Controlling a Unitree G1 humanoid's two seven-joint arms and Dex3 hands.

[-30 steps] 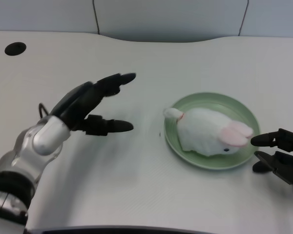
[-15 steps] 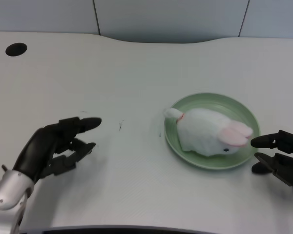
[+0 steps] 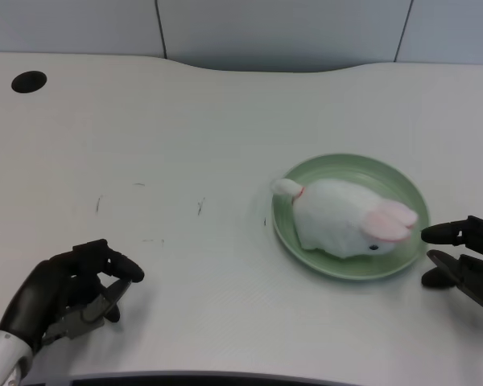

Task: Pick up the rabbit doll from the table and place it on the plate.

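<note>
Rabbit doll (image 3: pixel 346 225) lies on plate (image 3: pixel 350 165); placement looks done. Left hand (image 3: pixel 68 289) holds nothing, fingers curled in, low over tabletop (image 3: pixel 225 104).

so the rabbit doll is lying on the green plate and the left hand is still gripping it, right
Not quite. The rabbit doll does lie on the green plate, but the left hand is not gripping it. The head view shows that hand near the table's front edge, far from the plate, fingers curled in with nothing in them.
</note>
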